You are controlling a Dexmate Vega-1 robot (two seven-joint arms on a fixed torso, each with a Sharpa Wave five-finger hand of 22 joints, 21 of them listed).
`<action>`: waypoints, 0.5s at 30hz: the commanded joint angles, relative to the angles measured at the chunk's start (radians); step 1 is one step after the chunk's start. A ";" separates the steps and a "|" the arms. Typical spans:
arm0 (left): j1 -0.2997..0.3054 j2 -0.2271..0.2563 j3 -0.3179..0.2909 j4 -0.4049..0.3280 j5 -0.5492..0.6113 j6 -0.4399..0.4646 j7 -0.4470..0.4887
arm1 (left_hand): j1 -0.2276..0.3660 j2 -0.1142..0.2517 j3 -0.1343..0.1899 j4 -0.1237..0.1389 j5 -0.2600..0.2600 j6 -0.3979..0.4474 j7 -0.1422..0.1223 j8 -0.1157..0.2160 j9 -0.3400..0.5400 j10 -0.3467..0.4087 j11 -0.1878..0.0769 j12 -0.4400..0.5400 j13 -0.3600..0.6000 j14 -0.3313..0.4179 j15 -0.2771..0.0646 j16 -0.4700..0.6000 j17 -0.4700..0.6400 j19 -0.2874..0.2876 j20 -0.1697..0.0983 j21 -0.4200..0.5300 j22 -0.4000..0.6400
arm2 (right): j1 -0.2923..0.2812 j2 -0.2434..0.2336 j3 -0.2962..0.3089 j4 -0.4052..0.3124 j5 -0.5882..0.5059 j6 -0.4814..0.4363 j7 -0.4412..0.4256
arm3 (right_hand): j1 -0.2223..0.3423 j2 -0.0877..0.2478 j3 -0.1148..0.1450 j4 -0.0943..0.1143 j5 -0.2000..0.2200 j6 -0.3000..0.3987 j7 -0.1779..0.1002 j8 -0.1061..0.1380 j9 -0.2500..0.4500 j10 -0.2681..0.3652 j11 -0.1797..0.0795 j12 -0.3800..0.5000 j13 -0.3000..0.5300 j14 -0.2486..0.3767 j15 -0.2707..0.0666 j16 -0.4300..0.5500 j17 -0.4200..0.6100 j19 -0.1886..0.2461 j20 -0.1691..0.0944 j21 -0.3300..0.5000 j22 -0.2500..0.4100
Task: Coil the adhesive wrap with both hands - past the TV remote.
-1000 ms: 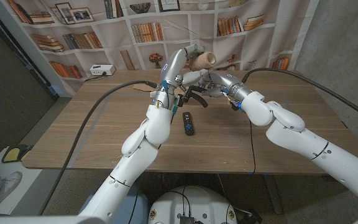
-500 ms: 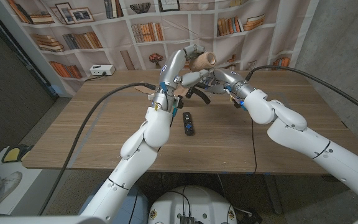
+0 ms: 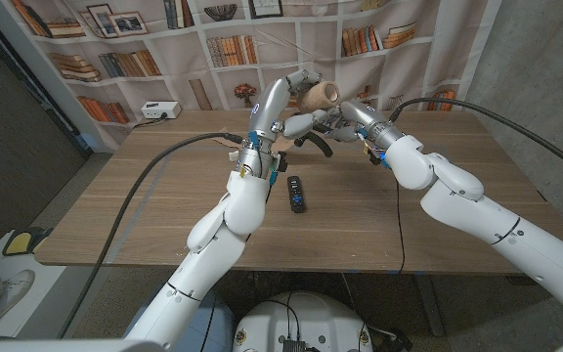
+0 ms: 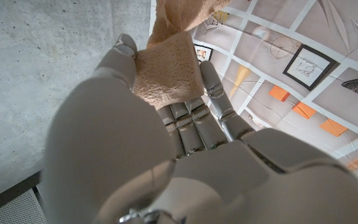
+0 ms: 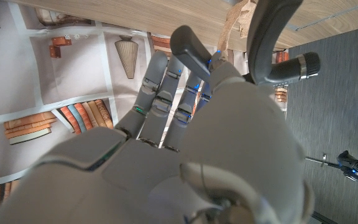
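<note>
Two hands are meeting in mid-air above the far middle of the wooden table, well past the TV remote, which is lying dark and flat on the boards nearer to me. I am holding the adhesive wrap up between them: the tan roll is showing above the left hand, and in the left wrist view the roll itself is held between that hand's thumb and fingers. My right hand is reaching in from the other side with its fingers partly curled beside a hanging strip of the wrap; whether it is actually gripping that strip I cannot tell from these pictures. I am judging the wrap to be light, soft and limp, clinging to itself, so it should crease and stick rather than slip, and a hard squeeze on the hollow roll could flatten it. The safest hold, to my eye, is the roll's outer rim with one hand and the loose tail near its free end with the other, kept gently taut.
</note>
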 commanded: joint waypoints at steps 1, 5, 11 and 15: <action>0.016 0.011 -0.005 0.001 0.015 -0.035 0.030 | 0.194 0.200 0.005 0.008 0.002 0.012 0.000 0.008 0.036 0.011 0.000 -0.005 0.003 0.069 -0.058 -0.004 0.006 -0.002 0.000 0.005 0.001 | 0.011 0.016 0.021 0.027 0.077 0.011 0.004 | 0.027 0.034 0.131 -0.022 0.005 0.007 -0.002 0.005 0.005 0.018 -0.006 0.005 0.003 0.064 -0.151 0.004 0.005 -0.002 -0.111 0.003 0.000; 0.024 0.012 -0.010 -0.004 -0.002 -0.040 0.025 | 0.193 0.200 0.005 0.008 0.002 0.009 -0.001 0.008 0.038 0.012 0.000 -0.006 0.004 0.071 -0.058 -0.006 0.006 -0.003 0.000 0.007 0.000 | 0.013 0.021 0.025 0.033 0.094 0.015 -0.002 | 0.027 0.034 0.131 -0.022 0.005 0.006 -0.002 0.005 0.005 0.020 -0.004 0.005 0.001 0.064 -0.150 0.004 0.005 -0.003 -0.111 0.004 0.000; 0.036 0.022 -0.008 -0.008 -0.030 -0.054 0.013 | 0.193 0.200 0.005 0.008 0.002 0.010 -0.001 0.008 0.037 0.013 0.000 -0.006 0.006 0.071 -0.057 -0.007 0.009 -0.004 0.001 0.009 -0.001 | 0.020 0.031 0.029 0.041 0.110 0.008 -0.012 | 0.027 0.034 0.131 -0.022 0.005 0.007 -0.002 0.005 0.005 0.020 -0.005 0.005 0.001 0.065 -0.151 0.004 0.007 -0.003 -0.111 0.004 0.000; 0.042 0.026 -0.005 -0.010 -0.038 -0.059 0.008 | 0.193 0.200 0.006 0.008 0.002 0.010 -0.002 0.010 0.039 0.011 0.001 -0.008 0.007 0.071 -0.058 -0.009 0.009 -0.005 0.002 0.010 -0.002 | 0.025 0.038 0.031 0.044 0.122 0.004 -0.016 | 0.028 0.034 0.132 -0.022 0.005 0.007 -0.001 0.005 0.005 0.019 -0.003 0.005 0.002 0.064 -0.150 0.003 0.005 -0.003 -0.111 0.005 0.000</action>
